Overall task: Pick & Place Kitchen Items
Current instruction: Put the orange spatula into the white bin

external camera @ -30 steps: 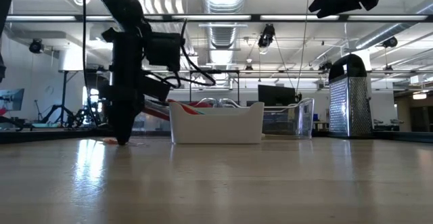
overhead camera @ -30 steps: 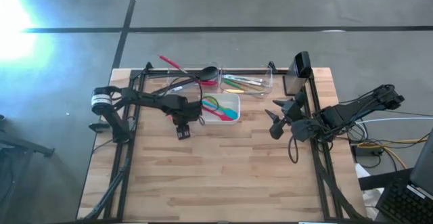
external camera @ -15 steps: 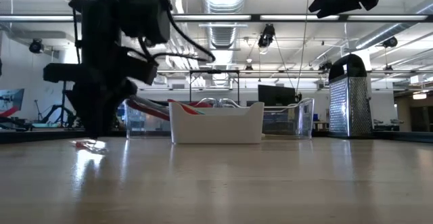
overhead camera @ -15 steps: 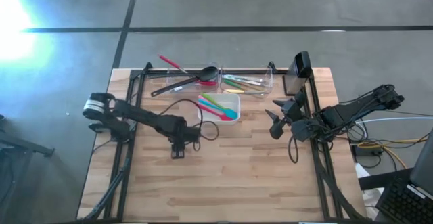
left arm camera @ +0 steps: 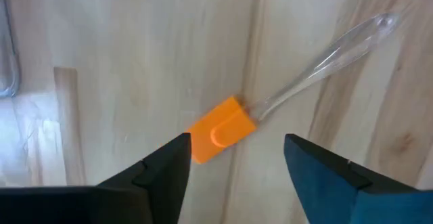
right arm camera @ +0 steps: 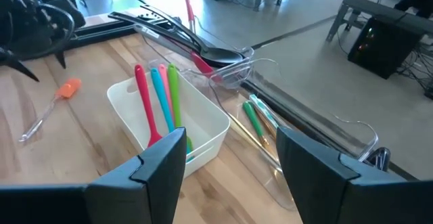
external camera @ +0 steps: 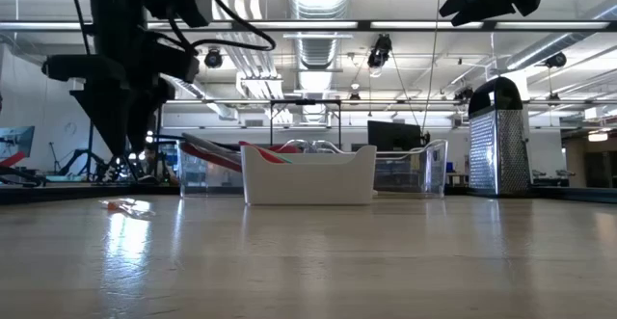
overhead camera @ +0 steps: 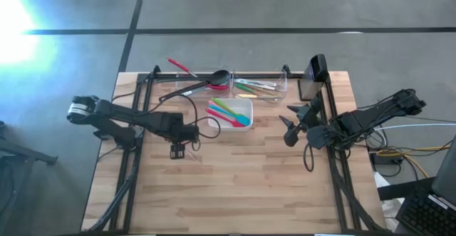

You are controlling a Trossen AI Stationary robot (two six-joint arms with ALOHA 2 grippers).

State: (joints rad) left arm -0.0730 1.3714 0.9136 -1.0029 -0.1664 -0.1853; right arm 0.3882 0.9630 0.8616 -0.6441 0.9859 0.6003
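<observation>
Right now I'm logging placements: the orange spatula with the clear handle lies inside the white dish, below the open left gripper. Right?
Not inside the dish. The left wrist view shows the orange spatula lying on the bare wooden table, below the open left gripper; the white dish sits apart.

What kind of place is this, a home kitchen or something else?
Probably a robotics lab or workshop, not a kitchen. The low view shows exposed ceiling ducts and computer monitors behind the wooden table, and the floor around it is bare concrete.
</observation>
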